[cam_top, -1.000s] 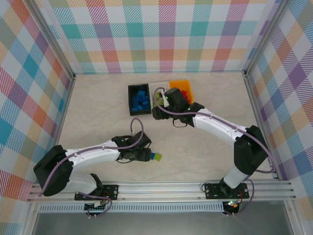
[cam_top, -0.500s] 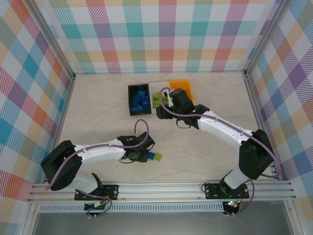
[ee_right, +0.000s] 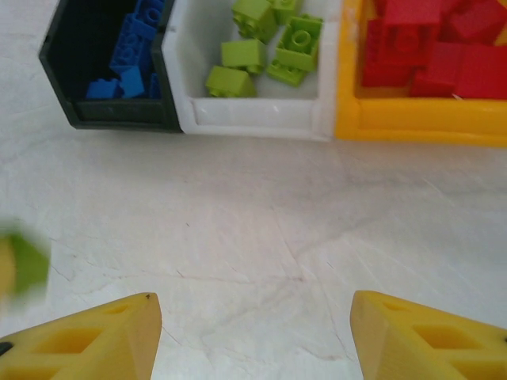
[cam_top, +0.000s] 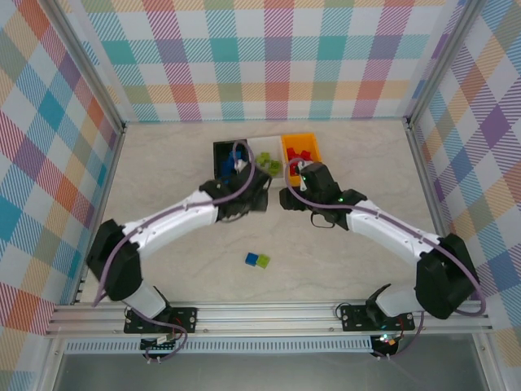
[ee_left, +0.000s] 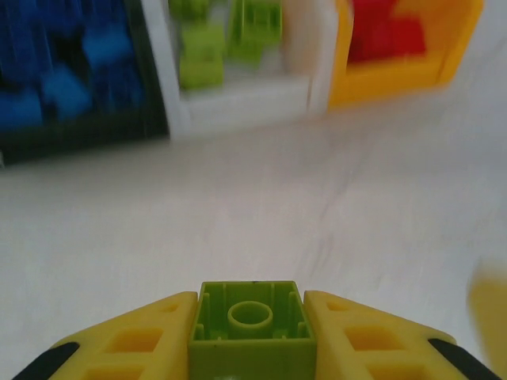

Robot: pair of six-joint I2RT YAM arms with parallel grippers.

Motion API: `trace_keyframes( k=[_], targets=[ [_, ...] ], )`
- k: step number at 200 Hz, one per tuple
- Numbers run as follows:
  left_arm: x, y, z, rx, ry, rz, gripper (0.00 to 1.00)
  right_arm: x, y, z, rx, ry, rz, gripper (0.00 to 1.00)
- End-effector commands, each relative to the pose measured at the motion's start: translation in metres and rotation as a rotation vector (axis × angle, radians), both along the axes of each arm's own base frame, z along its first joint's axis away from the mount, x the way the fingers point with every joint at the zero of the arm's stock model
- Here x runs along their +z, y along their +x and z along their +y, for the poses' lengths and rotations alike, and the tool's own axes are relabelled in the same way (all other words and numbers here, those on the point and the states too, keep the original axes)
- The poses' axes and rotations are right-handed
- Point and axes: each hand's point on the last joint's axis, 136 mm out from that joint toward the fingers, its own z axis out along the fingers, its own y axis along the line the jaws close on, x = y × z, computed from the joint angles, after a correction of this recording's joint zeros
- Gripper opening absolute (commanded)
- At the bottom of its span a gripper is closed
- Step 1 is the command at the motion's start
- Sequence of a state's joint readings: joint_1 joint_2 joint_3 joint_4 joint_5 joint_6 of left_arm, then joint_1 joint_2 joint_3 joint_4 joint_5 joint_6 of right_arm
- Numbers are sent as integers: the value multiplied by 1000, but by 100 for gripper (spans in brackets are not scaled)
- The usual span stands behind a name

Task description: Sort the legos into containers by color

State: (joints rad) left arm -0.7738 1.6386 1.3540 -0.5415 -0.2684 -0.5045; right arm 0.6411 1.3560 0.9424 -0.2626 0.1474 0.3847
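Bins stand in a row at the far middle of the tabletop (cam_top: 163, 163), walls touching: the black bin (ee_right: 119, 119) on the left, the white bin (ee_right: 253, 119) in the middle, the orange bin (ee_right: 428, 127) on the right. Blue legos (ee_right: 131, 55) lie in the black bin, green legos (ee_right: 244, 54) in the white one and red legos (ee_right: 412, 39) in the orange one.

The left gripper (ee_left: 249, 305) is closed on a held green lego (ee_left: 249, 332), with a yellow finger pressed against each side. The brick's hollow face, with its round tube, is turned toward the wrist camera. The gripper hangs over bare tabletop on the near side of the row and faces the white bin. In the top view the left arm reaches up to just near of the black and white bins.

The right gripper (ee_right: 253, 299) stands partly open with nothing between its fingers, only bare tabletop below. It is on the near side of the row, facing the white bin.

A loose blue lego (cam_top: 251, 259) and a loose green lego (cam_top: 263, 261) lie touching side by side on the near middle of the tabletop, well apart from the bins and both grippers.
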Motion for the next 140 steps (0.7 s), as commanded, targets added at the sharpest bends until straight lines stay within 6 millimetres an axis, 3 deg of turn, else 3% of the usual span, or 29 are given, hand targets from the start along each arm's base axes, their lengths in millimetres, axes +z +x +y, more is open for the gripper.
trace_keyframes(
  k=[1,37,74,94,113,140],
  targets=[
    [2,53,-4,31,50,-51,35,2,-6,-14,-39,11,-12,65],
    [-14,125,-26,79,135,-60,33,-6,-20,-22,-38,17,11,65],
    [-36,167,-30,136,194,-50,34,-8,-30,-23,-5,16,27,65],
    [-47,175,-35,136,204,-27,38,-15,-41,-17,45,39,61,66],
    [-49,174,-41,123,190,-8,50,-23,-52,-10,99,55,93,67],
    [-21,160,-52,94,134,-47,69,-29,-67,-1,155,89,116,69]
  ],
)
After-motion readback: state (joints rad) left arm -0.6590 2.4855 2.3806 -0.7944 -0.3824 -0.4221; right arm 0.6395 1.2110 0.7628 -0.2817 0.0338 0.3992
